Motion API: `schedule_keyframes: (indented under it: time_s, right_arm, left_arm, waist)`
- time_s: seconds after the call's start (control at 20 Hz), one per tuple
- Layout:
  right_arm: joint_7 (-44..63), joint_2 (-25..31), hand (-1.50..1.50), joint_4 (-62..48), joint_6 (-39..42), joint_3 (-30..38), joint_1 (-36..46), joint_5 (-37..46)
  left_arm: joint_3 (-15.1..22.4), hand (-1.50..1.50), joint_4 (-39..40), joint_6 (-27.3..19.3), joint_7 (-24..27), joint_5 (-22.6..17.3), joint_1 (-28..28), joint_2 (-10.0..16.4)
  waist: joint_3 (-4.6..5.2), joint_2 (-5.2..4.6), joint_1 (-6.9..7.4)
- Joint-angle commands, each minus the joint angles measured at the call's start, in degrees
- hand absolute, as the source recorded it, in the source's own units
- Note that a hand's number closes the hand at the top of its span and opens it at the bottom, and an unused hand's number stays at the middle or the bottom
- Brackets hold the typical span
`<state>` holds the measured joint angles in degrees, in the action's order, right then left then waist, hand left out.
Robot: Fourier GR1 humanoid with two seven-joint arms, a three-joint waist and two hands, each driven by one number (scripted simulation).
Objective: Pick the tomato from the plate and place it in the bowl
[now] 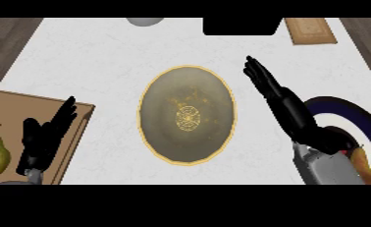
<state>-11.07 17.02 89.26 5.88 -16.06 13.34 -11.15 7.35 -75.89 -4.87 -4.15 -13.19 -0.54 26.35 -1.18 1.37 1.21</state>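
The round bowl (187, 114), olive with a gold rim, lies at the counter's middle with nothing in it. At the right edge lies a dark blue plate (340, 107) with a white inner band. A red-orange patch, apparently the tomato (360, 158), shows on the plate, mostly hidden by my right forearm. My right hand (286, 104) hangs over the plate's left rim, open, with straight fingers pointing up-left and nothing in them. Over the wooden board at the lower left, my left hand (43, 137) rests open with its fingers up.
A wooden cutting board (72, 123) sits at the lower left, with a yellow-green fruit (4, 157) at its left edge. Along the far edge are a grey round object (145, 21), a black block (241, 26) and a small brown board (310, 30).
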Motion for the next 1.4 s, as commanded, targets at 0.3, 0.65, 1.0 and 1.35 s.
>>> schedule_keyframes:
  time_s: [0.3, 0.65, 1.0, 1.35]
  right_arm:
    - [0.87, 21.29, 1.5, -4.67, -7.16, 10.55, -7.32, 15.85]
    - [-13.83, 3.3, -1.5, 2.55, -26.18, 15.4, -24.21, 14.48]
    - [10.12, 11.9, -1.5, 20.32, -31.23, 16.06, -29.74, 27.72]
    - [37.63, 23.24, -1.5, 29.01, -16.26, 14.08, -29.7, 34.35]
  left_arm:
    - [-2.05, 0.0, -6.35, 2.08, -0.31, -2.34, 4.53, 1.34]
    - [-3.69, 0.0, -7.64, 3.7, -9.13, -5.57, 13.78, 1.06]
    - [-2.3, 0.0, -10.57, 5.74, -8.72, -5.36, 10.68, -0.15]
    - [-1.32, 0.0, -11.35, 4.55, -9.36, -3.84, 11.32, -1.41]
  waist:
    - [3.18, -0.28, -4.61]
    - [1.19, -1.2, -2.86]
    - [1.42, -1.18, -1.69]
    - [1.49, -1.3, -0.62]
